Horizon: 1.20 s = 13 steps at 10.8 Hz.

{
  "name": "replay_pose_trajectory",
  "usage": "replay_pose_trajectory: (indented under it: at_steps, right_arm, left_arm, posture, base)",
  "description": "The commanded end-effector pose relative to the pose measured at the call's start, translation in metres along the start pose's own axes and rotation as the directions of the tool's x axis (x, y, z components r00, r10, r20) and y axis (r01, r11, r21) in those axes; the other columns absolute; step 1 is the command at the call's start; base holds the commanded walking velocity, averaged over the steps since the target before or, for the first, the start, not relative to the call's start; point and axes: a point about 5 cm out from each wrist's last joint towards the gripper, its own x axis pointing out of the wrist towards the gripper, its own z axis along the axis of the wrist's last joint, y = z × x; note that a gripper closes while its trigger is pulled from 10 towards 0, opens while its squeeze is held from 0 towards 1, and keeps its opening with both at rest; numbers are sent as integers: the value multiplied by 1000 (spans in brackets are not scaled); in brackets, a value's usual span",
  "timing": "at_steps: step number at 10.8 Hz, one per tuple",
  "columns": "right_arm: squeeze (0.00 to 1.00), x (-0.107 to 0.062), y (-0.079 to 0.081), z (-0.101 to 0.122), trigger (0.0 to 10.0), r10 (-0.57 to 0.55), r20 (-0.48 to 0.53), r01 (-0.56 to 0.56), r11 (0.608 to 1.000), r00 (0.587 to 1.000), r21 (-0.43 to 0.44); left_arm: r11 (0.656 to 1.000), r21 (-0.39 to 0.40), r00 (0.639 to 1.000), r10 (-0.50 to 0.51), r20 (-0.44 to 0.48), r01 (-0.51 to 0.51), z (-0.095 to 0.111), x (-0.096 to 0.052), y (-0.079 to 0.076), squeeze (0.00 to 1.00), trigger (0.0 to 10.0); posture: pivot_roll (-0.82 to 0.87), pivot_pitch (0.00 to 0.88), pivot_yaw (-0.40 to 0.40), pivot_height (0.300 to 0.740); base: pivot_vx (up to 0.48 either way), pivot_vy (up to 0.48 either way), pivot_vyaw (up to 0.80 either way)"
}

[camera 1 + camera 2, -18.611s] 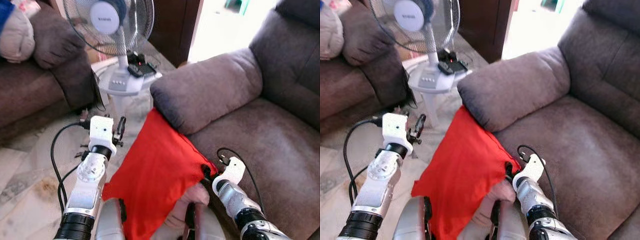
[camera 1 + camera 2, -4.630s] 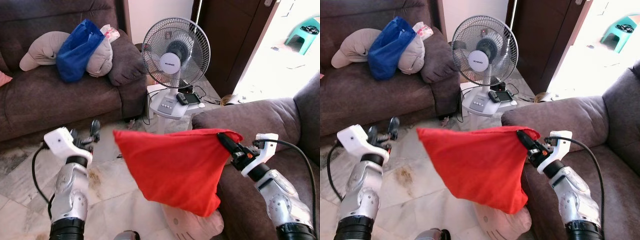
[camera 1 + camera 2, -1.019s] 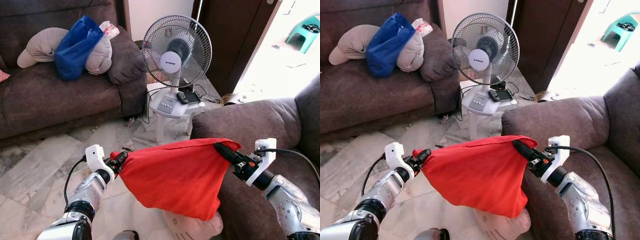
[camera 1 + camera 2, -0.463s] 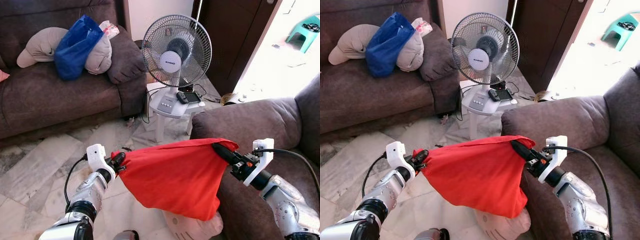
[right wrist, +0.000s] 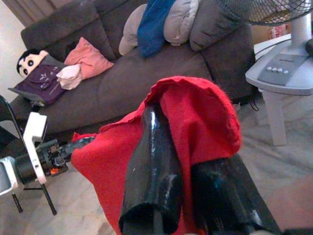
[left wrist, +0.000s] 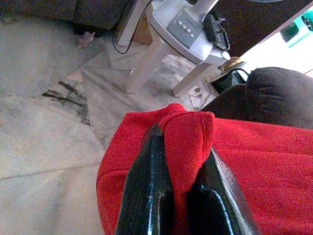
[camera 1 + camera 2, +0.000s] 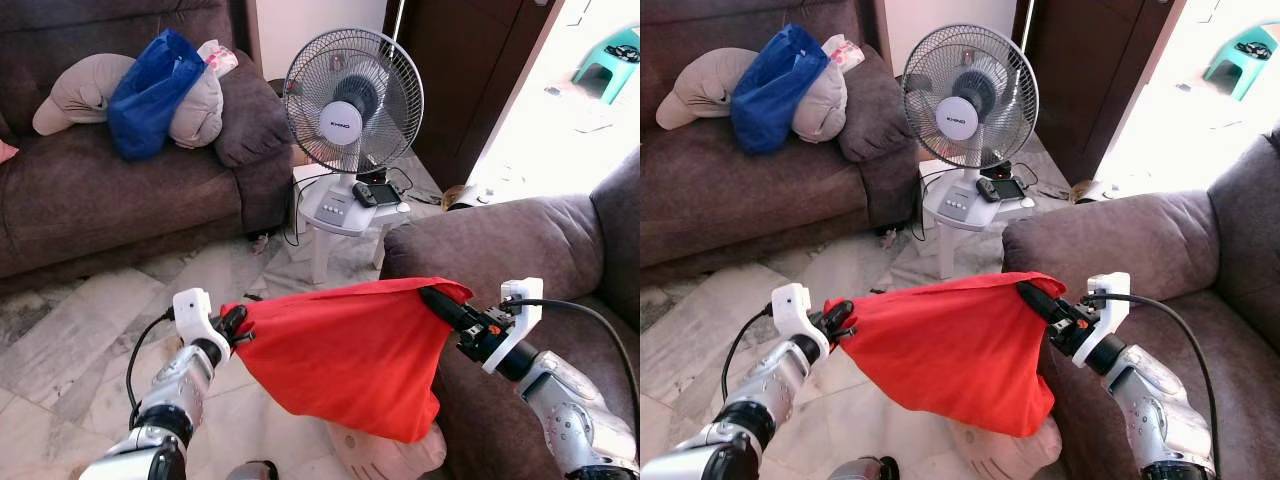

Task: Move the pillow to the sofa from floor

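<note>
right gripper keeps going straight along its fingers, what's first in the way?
Right gripper is shut on the red pillow; beyond it, probably the far sofa. Depth unclear.

Red pillow (image 7: pixel 350 355) hangs in air, limp, stretched by two upper corners, above the floor (image 7: pixel 80 330) beside the sofa (image 7: pixel 500 240) armrest.

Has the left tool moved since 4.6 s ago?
Yes. The left tool has swung in toward the fan stand's side and now grips the red pillow's left corner; before, it hung apart from it.
</note>
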Motion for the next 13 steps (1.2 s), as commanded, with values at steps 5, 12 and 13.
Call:
replay_pose_trajectory:
  at_steps: [5, 12, 13]
  right_arm:
    - [0, 16, 2, -2, 10000, -66, 27, 67, 997, 997, -41]
    - [0, 41, -13, 13, 10000, -564, 314, 614, 785, 764, -85]
    - [0, 39, -15, 13, 10000, -608, 338, 662, 747, 718, -61]
  left_arm:
    - [983, 117, 960, 111, 256, -144, 30, -13, 14, 0, 10000]
    - [861, 460, 789, -121, 603, -219, 98, -22, -62, 0, 10000]
    - [872, 434, 787, -97, 609, -228, 96, -22, -65, 0, 10000]
  posture:
    - [83, 0, -57, 740]
    - [87, 0, -69, 740]
    - [76, 0, -72, 740]
  base:
    - [0, 0, 0]
    - [0, 0, 0]
    - [0, 0, 0]
